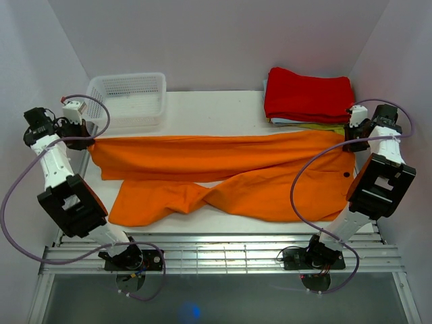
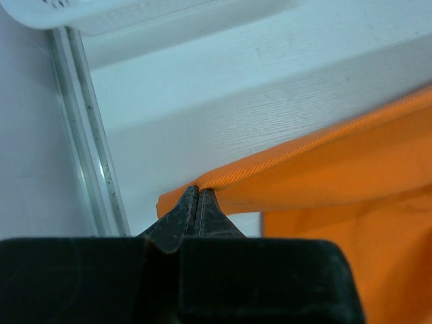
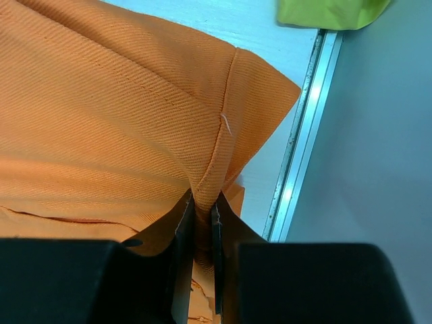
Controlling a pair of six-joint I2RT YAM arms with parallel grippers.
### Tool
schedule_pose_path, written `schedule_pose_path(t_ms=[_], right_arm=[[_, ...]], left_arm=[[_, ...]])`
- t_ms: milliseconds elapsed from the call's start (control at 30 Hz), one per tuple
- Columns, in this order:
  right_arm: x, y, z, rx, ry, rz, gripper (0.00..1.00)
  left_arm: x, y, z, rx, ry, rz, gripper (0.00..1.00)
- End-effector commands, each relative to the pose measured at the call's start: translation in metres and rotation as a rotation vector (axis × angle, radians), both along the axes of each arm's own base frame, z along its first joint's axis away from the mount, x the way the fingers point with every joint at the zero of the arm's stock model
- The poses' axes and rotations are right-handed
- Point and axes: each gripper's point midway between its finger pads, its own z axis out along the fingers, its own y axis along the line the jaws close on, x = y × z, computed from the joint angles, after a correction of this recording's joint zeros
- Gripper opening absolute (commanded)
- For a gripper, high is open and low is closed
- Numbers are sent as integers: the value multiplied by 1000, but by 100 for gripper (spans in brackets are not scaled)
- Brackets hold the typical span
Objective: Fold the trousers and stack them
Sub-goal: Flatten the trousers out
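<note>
The bright orange trousers (image 1: 223, 172) lie spread across the table, waist at the right with a small dark button (image 1: 347, 174), legs running left. The far leg is stretched straight; the near leg is twisted near its middle. My left gripper (image 1: 90, 139) is shut on the far leg's hem corner, seen in the left wrist view (image 2: 197, 191) with the orange hem (image 2: 304, 169) leading right. My right gripper (image 1: 349, 142) is shut on the far waistband corner; the right wrist view (image 3: 202, 202) shows the orange cloth (image 3: 135, 115) bunched between the jaws.
A white mesh basket (image 1: 131, 98) stands at the back left. A stack of folded red cloth (image 1: 309, 94) on a yellow-green piece (image 3: 331, 12) sits at the back right. Metal rails (image 3: 297, 148) edge the table sides; grey walls close in on both sides.
</note>
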Motion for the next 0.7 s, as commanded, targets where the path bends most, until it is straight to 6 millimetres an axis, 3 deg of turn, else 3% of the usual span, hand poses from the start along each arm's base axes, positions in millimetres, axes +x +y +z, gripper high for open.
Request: schedule_pose_path(t_ms=[0, 67, 100, 133, 300, 367, 400, 433, 467, 500, 533, 567, 633, 667], right_arm=[[15, -12, 12, -49, -46, -9, 8], [20, -12, 6, -47, -44, -18, 8], [23, -11, 0, -39, -33, -22, 8], [25, -11, -2, -31, -29, -35, 8], [56, -5, -9, 10, -42, -73, 8], [64, -4, -8, 29, -40, -116, 21], [70, -4, -5, 27, -34, -128, 28], [70, -6, -1, 21, -30, -145, 38], [70, -7, 2, 16, -31, -152, 60], [69, -9, 16, -3, -56, -154, 72], [66, -10, 21, -18, -66, -154, 84], [64, -10, 25, -23, -75, -146, 90], [57, -4, 43, -23, -101, -118, 90], [53, -1, 46, -21, -97, -102, 90]], left_arm=[[44, 47, -13, 2, -25, 145, 0], [67, 58, -21, -20, -32, 179, 0], [82, 60, -52, -84, 25, 200, 0], [99, 69, -43, -82, -1, 211, 0], [171, 77, -64, -139, -35, 232, 0], [194, 82, -62, -160, -61, 255, 14], [200, 81, -60, -161, -64, 267, 36], [201, 82, -59, -164, -58, 284, 45], [196, 79, -52, -162, -54, 283, 57], [190, 77, -49, -152, -51, 283, 80], [183, 75, -46, -138, -48, 285, 83], [166, 69, -39, -115, -48, 275, 85], [145, 58, -30, -85, -52, 242, 90], [128, 48, -4, -27, -90, 188, 90]])
